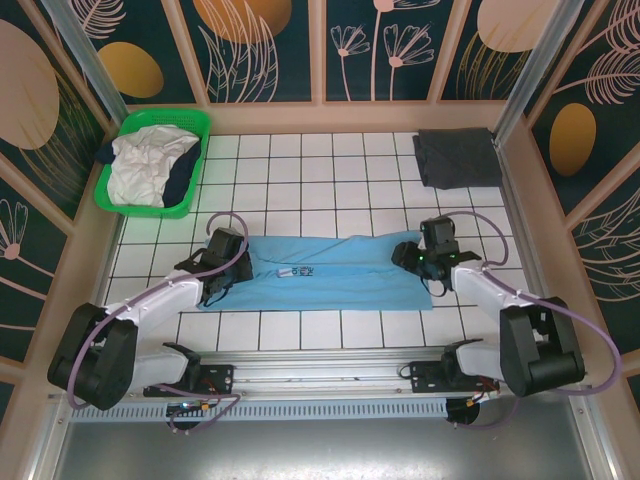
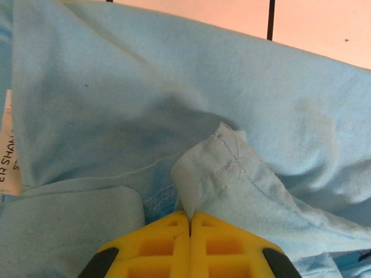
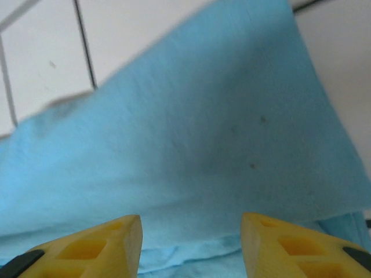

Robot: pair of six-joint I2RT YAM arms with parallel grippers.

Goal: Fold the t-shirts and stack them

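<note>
A light blue t-shirt lies stretched sideways across the middle of the tiled table, with a small chest print facing up. My left gripper sits at its left end. In the left wrist view that gripper is shut on a stitched hem fold of the blue cloth. My right gripper is at the shirt's right end. Its yellow fingers stand apart just over the blue cloth, with nothing pinched between them. A dark grey t-shirt lies folded at the back right.
A green basket at the back left holds white and navy t-shirts. Wooden walls close in the table at the back and on both sides. White tiles lie bare between the basket and the grey shirt.
</note>
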